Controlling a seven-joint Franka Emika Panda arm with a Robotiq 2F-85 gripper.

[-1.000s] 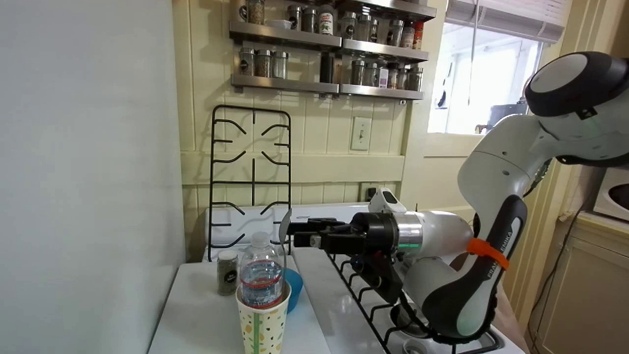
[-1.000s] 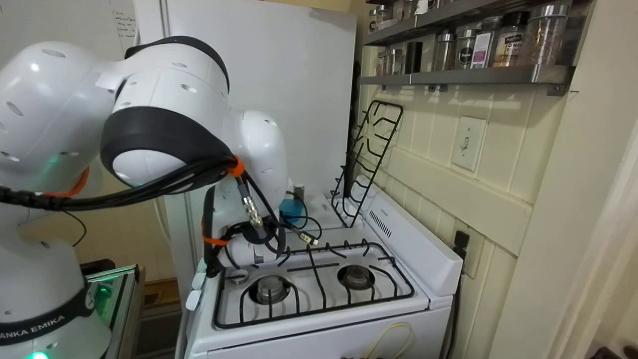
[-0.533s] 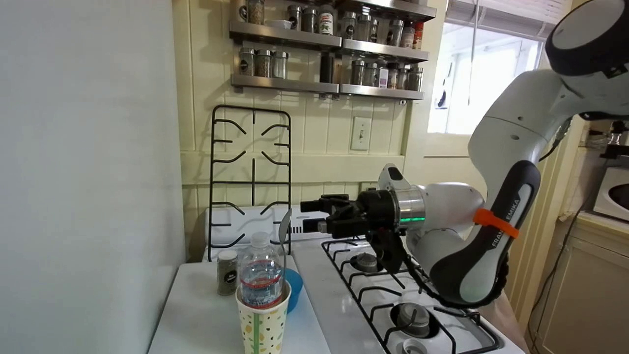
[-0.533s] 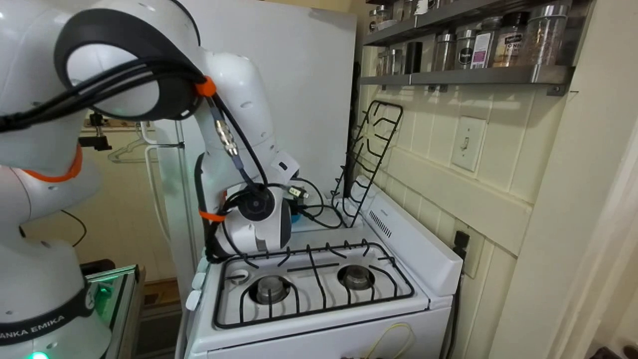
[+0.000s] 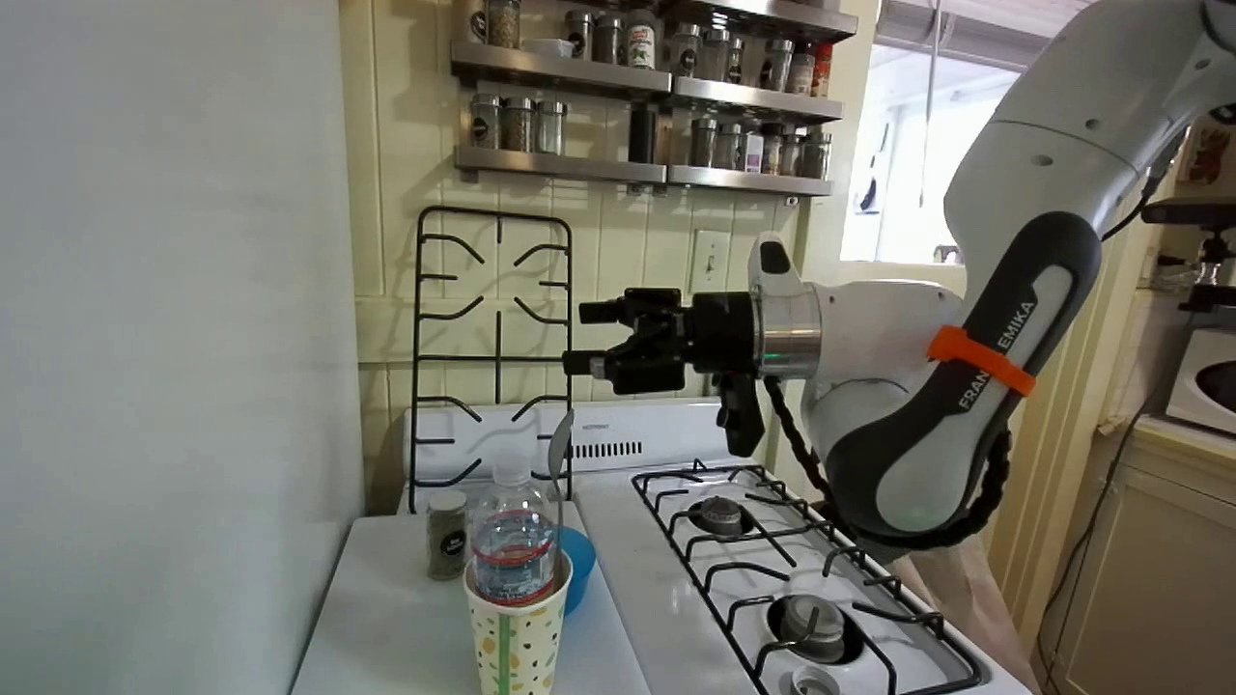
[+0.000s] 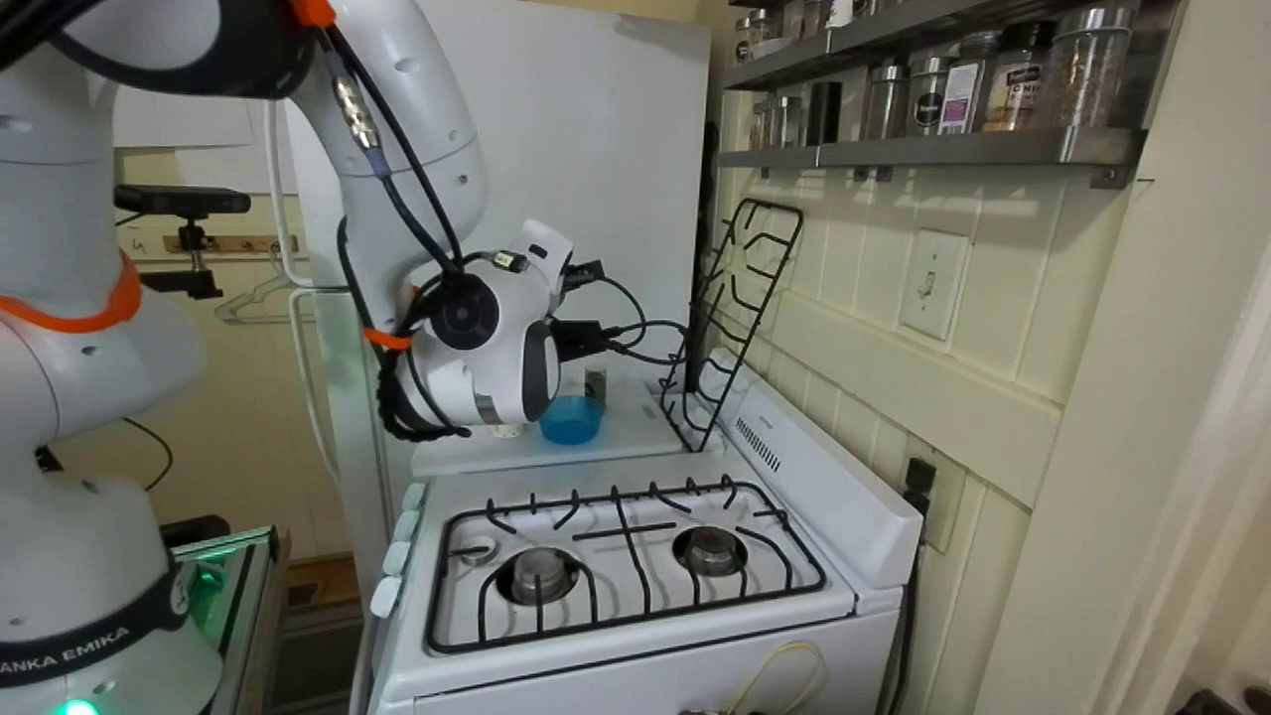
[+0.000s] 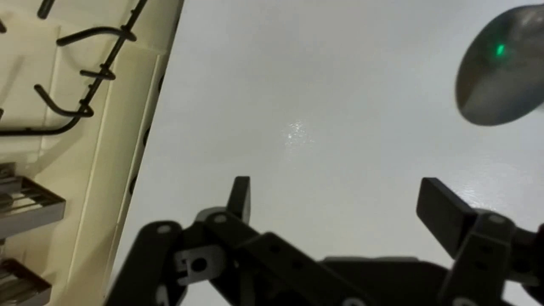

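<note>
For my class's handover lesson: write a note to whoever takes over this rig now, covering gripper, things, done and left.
Gripper: open, fingers apart with nothing between them, higher than the spoon and clear of it.
Things: spoon nearly upright, head up, handle running down beside the bottle into the patterned cup; blue bowl and lidded jar stand near.
Done: spoon seems to stand in the cup, unheld.
Left: nothing to release; perhaps check that the spoon sits steady.
</note>
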